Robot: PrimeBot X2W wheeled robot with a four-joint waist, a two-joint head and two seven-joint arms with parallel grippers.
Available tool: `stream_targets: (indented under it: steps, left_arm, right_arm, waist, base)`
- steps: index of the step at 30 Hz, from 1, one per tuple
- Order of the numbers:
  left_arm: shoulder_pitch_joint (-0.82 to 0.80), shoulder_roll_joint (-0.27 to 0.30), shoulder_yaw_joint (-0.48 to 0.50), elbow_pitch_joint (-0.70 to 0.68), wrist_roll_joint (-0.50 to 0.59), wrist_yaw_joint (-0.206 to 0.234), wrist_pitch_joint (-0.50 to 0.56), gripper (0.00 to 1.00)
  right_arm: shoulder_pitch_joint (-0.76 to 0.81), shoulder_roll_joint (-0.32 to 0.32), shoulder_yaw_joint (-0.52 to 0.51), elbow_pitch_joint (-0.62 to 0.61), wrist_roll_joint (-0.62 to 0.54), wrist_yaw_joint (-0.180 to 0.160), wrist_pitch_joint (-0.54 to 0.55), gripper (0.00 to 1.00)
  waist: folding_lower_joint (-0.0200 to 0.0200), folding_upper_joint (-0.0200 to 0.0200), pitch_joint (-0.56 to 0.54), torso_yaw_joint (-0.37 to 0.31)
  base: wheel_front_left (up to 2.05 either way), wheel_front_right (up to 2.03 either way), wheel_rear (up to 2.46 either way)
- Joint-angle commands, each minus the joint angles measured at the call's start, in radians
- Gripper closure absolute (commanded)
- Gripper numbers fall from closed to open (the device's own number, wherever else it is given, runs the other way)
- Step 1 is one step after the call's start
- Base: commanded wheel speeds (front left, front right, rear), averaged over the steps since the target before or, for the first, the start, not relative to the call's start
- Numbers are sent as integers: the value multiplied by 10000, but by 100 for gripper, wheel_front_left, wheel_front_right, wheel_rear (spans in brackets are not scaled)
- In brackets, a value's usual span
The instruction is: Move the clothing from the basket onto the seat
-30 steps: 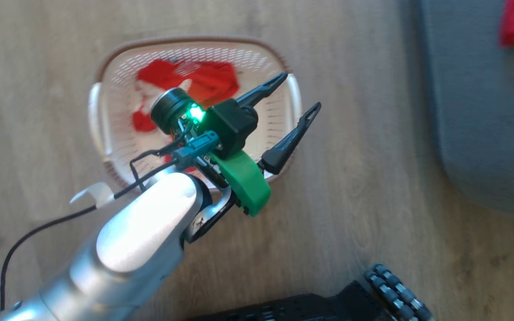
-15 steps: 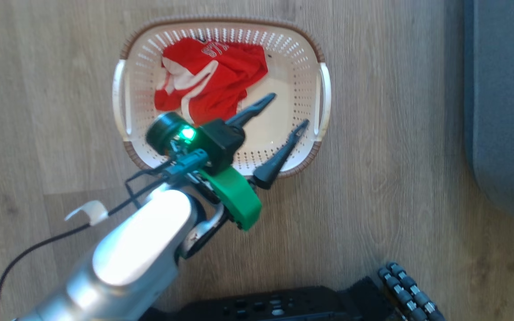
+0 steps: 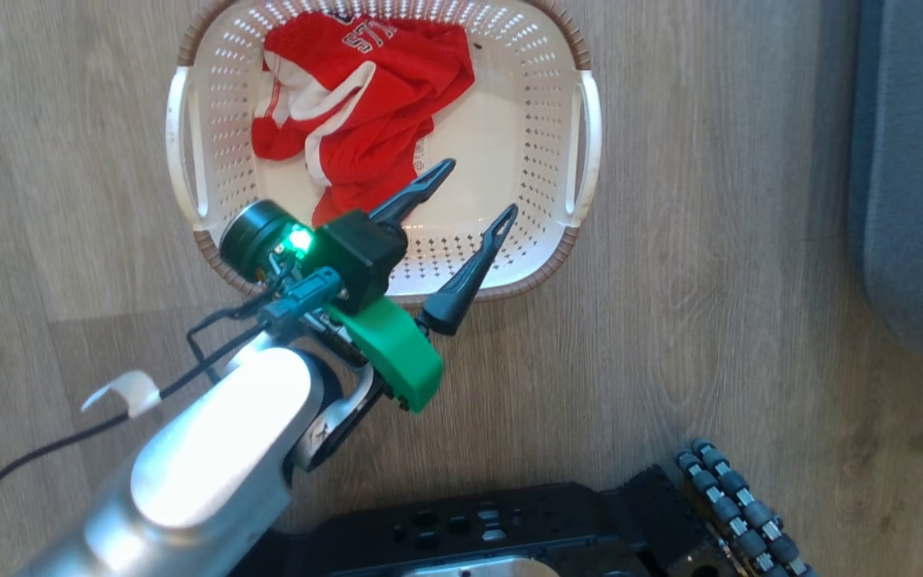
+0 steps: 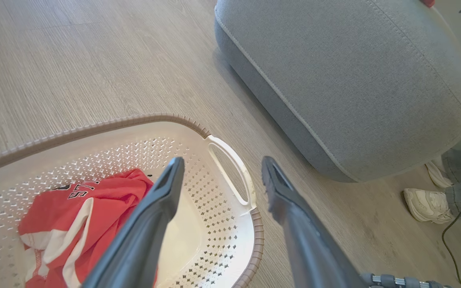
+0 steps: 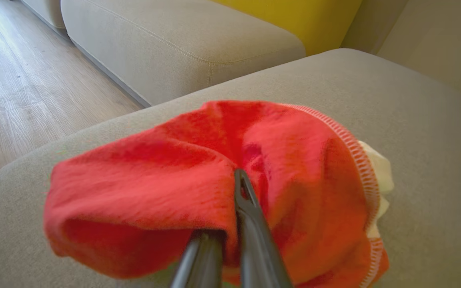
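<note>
At the left of the head view we see the pale, glossy forearm of the left arm, and its left gripper hangs with both dark tapered fingers spread wide and empty, pointing up and to the right over the near half of the basket. The basket is cream perforated plastic with rounded corners and a brown woven-look rim, its long axis running left to right. In its far left part lies a crumpled red jersey with white stripes and dark lettering at its far edge, one fold trailing toward the near rim. Next comes the wood-grain floor, then the grey woven seat at the right edge.

The left wrist view adds the seat's pale stitched seam and a person's white shoes beyond it. The right wrist view shows the right gripper pinched closed on a fleecy red cloth with a ribbed hem over the seat; we cannot tell whether the cloth touches it.
</note>
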Motion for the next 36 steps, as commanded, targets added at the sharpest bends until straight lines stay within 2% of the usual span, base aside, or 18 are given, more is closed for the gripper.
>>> stream_targets:
  steps: [1,2,10,15,23,28,30,36]
  left_arm:
    - [301,191,279,-428,-40,117,28,0]
    - [290,197,309,-448,-59,138,25,0]
    - [27,110,523,-320,-220,147,-140,0]
    - [-20,-97,623,124,-485,62,-397,0]
    - [427,-205,946,936,-1058,67,-939,0]
    - [835,-291,1196,1334,-1386,170,-1399,0]
    - [1082,-285,1437,1536,-1595,270,-1630,0]
    - [1637,39,2258,1838,-1966,539,-2021,0]
  right_arm:
    - [251,-385,-169,-193,-234,69,-88,32]
    - [249,-356,-194,-82,-338,69,-55,0]
    - [515,-336,416,67,-786,69,40,0]
    - [1616,-204,1676,-474,-334,69,-374,0]
    - [4441,354,3615,-2328,1076,69,-977,0]
    - [6109,755,4099,-3844,1511,69,-1310,0]
    - [6917,1125,4280,-4821,1757,69,-1338,0]
    - [8353,1750,4477,-6618,1337,69,-1222,0]
  waist:
    - [-2,1,-152,-49]
    - [-2,1,-204,-75]
    - [-2,1,-786,-431]
    - [-2,1,-1555,-674]
    - [-2,1,-3102,-774]
    - [-2,1,-4042,-521]
    - [-2,1,-4547,-293]
    - [-2,1,-5408,280]
  base:
    - [0,0,0]
    - [0,0,0]
    - [0,0,0]
    - [0,0,0]
    - [0,0,0]
    - [0,0,0]
    - [0,0,0]
    - [0,0,0]
